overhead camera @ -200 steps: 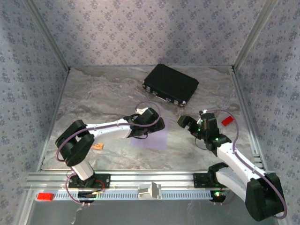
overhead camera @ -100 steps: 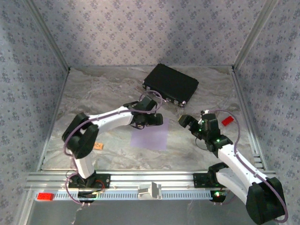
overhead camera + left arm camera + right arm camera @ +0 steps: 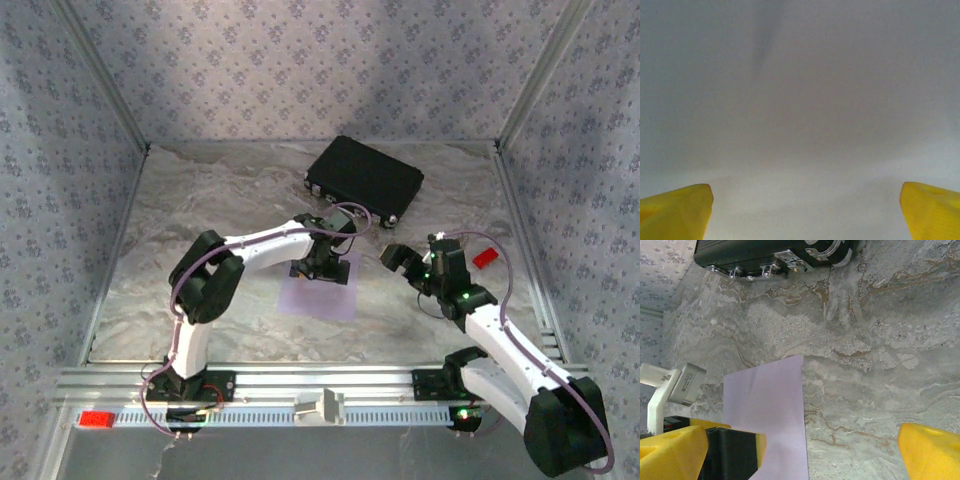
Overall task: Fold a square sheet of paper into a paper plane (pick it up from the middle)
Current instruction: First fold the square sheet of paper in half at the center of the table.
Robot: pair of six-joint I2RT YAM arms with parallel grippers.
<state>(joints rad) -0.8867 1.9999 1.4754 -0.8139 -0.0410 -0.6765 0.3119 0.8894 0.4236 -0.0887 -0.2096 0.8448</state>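
The square sheet of paper [image 3: 322,292] lies flat and lilac on the marbled table, in front of the arms' bases. My left gripper [image 3: 323,268] hangs low over the sheet's far half, pointing down. In the left wrist view its yellow fingertips [image 3: 675,212] stand wide apart at the bottom corners, with the pale sheet [image 3: 800,110] close below and nothing between them. My right gripper [image 3: 404,260] is open to the right of the sheet. The right wrist view shows the sheet [image 3: 767,405] and the left gripper [image 3: 732,440] over it. The paper plane is out of view.
A black case [image 3: 364,180] lies at the back of the table, its latches facing the arms [image 3: 785,262]. A small red block [image 3: 484,257] sits near the right wall. Patterned walls close in three sides; an aluminium rail [image 3: 320,385] runs along the near edge.
The left arm has turned its gripper and lowered it a little above the sheet's far middle. The right arm has barely moved.
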